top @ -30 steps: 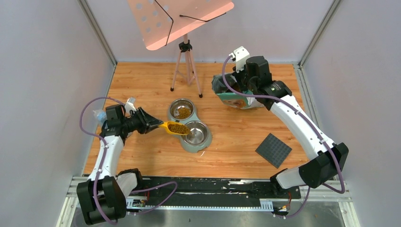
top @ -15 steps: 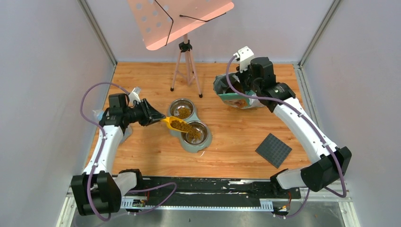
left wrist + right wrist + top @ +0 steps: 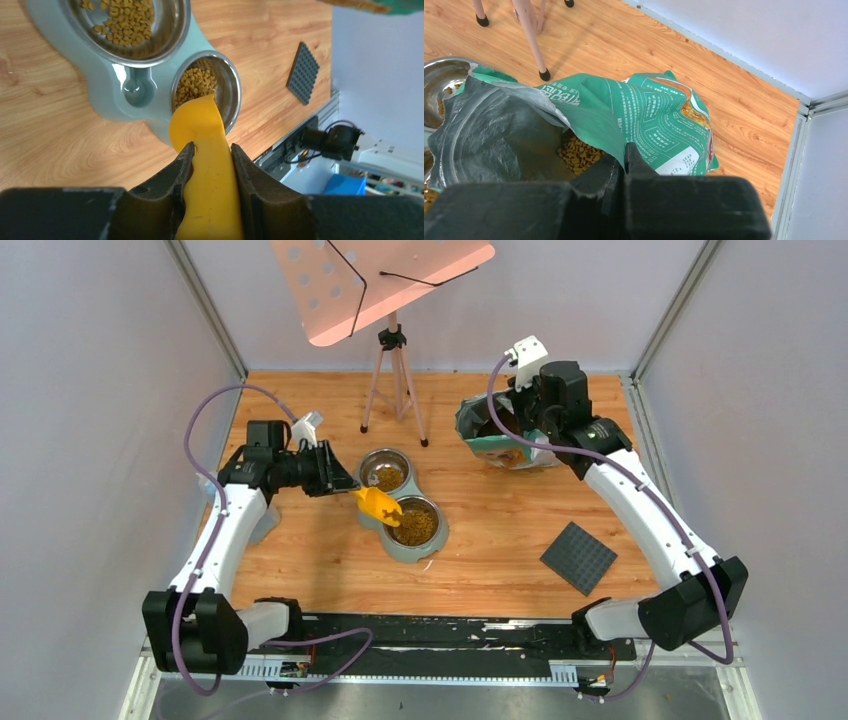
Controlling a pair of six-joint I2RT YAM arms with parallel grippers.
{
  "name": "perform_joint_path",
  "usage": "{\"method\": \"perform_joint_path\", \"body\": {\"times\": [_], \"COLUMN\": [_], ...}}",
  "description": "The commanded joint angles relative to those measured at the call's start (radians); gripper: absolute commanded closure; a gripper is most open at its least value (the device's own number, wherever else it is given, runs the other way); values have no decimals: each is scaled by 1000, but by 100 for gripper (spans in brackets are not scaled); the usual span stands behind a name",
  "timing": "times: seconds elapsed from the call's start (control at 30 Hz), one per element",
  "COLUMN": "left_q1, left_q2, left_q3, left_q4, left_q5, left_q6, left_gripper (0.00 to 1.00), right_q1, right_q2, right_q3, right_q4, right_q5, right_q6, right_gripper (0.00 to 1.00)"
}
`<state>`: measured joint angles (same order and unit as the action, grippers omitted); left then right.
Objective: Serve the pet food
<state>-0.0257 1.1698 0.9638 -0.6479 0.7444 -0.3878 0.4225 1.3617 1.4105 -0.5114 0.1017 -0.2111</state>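
My left gripper [image 3: 345, 486] [image 3: 210, 150] is shut on the handle of a yellow scoop [image 3: 380, 506] [image 3: 204, 145], tipped down over the near bowl of a grey-green double pet feeder [image 3: 372, 521] [image 3: 107, 82]. Pet food kibble lies in the near bowl [image 3: 415, 525] [image 3: 196, 83] and in the far bowl [image 3: 385, 476] [image 3: 127, 20]. My right gripper [image 3: 520, 430] [image 3: 624, 156] is shut on the rim of the open teal-green food bag [image 3: 490, 440] [image 3: 644, 125], holding it open; kibble [image 3: 580, 153] shows inside.
A pink music stand on a tripod [image 3: 392, 350] stands at the back centre. A dark grey studded square plate [image 3: 578, 557] lies on the wooden floor at the right. Grey walls close in both sides.
My left arm has lifted and rolled the scoop, tipping the kibble into the near bowl; most of the scoop's load is gone and the bowl now holds a heap. The right gripper shifted slightly right.
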Motion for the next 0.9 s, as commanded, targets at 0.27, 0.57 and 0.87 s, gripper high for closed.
{"method": "perform_joint_path", "body": {"times": [0.27,0.57,0.87], "left_q1": [-36,-36,-36], "left_q2": [-72,-225,-466], "left_q3": [75,163,255], "left_q4": [-139,-250,-322], "left_q5": [-111,-192,5], "left_q6": [235,400,759], "left_gripper": [100,100,100], "right_q1": [-27,-27,-25], "right_q2": [-57,-77,-90], "right_q3": [-14,14,34], "right_q4": [21,-8,-21], "right_q5": [30,-16,-85], "right_q6": [7,-17,-28], "right_gripper": [100,100,100]}}
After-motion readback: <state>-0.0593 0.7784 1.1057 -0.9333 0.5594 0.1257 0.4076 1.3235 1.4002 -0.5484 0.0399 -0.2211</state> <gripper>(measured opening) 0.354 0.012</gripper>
